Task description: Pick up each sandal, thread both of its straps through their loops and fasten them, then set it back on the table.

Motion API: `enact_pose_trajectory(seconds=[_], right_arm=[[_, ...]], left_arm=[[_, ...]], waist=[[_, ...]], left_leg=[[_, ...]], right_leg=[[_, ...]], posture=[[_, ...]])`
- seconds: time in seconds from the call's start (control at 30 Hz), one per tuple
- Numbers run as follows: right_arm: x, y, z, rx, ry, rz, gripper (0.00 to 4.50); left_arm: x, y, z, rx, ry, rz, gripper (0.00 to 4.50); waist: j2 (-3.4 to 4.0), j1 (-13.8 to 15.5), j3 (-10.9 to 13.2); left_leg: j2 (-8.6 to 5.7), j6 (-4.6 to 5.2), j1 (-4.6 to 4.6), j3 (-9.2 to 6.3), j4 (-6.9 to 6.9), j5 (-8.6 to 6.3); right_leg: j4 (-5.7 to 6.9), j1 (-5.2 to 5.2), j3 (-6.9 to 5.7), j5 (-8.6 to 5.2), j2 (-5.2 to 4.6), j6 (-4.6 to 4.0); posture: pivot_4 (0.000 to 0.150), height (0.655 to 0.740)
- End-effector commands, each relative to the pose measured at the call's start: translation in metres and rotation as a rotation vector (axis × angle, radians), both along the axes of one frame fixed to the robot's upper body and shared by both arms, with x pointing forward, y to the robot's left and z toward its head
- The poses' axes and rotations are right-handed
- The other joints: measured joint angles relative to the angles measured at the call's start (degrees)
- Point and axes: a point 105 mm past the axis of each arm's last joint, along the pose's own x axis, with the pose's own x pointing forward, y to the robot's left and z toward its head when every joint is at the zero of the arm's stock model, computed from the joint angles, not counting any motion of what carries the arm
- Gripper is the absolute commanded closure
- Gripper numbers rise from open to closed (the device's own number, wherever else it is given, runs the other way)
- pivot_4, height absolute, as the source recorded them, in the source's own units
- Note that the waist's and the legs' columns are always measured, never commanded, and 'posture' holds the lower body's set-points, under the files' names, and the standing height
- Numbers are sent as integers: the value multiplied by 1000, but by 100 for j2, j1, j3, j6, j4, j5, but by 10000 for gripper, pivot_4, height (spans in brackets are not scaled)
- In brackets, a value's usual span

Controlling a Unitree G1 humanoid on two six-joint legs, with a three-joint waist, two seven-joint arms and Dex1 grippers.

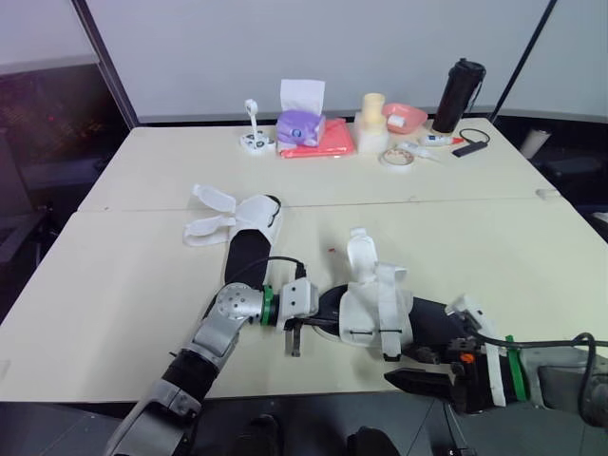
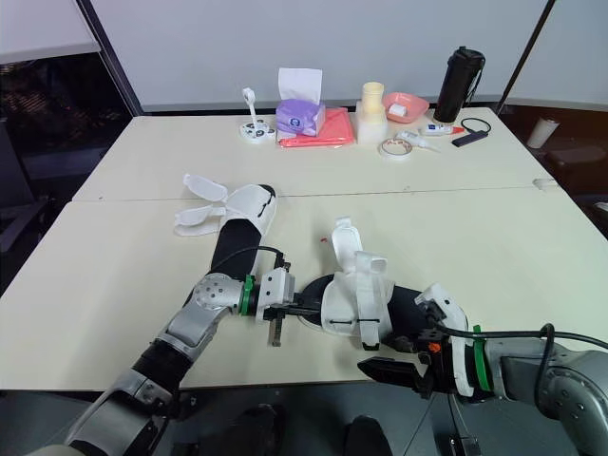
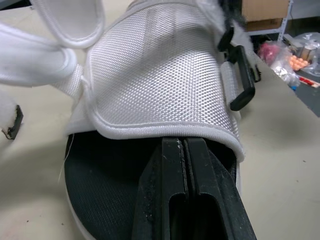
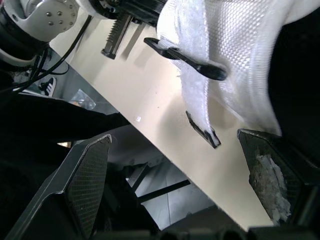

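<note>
Tabletop [image 1: 114, 285] sandal [image 1: 375, 304] lies against left pincer [image 1: 321, 324].

Head views: light is even and diffuse, coming from overhead. The counter [image 1: 133, 285] reads bright, and the near sandal [image 1: 375, 304] casts only a soft, short shadow on it. The area beyond the counter's left edge is dim.

Left wrist view: the white upper [image 3: 160, 75] is brightly lit and the insole [image 3: 105, 185] beneath it is shaded.

Right wrist view: the space below the counter edge is dark.

Head stereo cams look down over table [image 1: 142, 285]; wrist cams close on near sandal [image 1: 366, 309].
</note>
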Motion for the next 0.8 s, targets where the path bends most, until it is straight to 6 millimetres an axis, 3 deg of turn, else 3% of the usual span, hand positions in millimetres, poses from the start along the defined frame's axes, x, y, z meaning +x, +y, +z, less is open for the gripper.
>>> enact_pose_trajectory(seconds=[0.03, 0.07, 0.17, 0.37, 0.4, 0.53, 0.8], right_arm=[[7, 8, 3, 23, -32, 23, 1163], [8, 9, 4, 27, -32, 26, 1163], [11, 16, 6, 45, -45, 42, 9914], [16, 20, 6, 48, -49, 48, 41136], [15, 20, 6, 47, -48, 50, 44685], [4, 18, 4, 7, -36, 99, 44685], [-43, 16, 3, -134, -88, 365, 44685]], left_arm=[[-5, -2, -3, 13, 9, -23, 45000], [-5, -2, -3, 13, 9, -23, 45000], [-5, -1, -3, 13, 8, -21, 45000], [-5, 0, -4, 17, 11, -20, 45000], [-5, 0, -4, 17, 11, -19, 45000], [-5, -2, -4, 15, 12, -19, 45000], [-5, -2, -4, 17, 11, -20, 45000]], waist=[[1, -1, 0], [0, -1, 0], [0, -1, 0], [1, 1, 0], [1, 0, 0], [1, 8, 0], [0, 8, 1]], left_leg=[[0, 0, 0, 0, 0, 0], [0, 0, 0, 0, 0, 0], [0, 0, 0, 0, 0, 0], [-1, 0, -1, -2, -2, 0], [-1, 0, -1, -2, -2, 0], [-1, 0, -2, -2, -3, 0], [-2, 2, -3, 0, -1, -2]], right_leg=[[0, -1, 1, 0, 0, 0], [0, 0, 1, 0, 0, 0], [0, -1, 1, 0, 0, 0], [0, -3, 1, 0, 0, 0], [0, -3, 0, 0, 0, 0], [0, -4, 0, 0, 0, 0], [-3, -1, -2, -1, -2, 2]], posture=[[1500, 7400], [1500, 7400], [1500, 7400], [1500, 7400], [1500, 7400], [1500, 7400], [1500, 7400]])
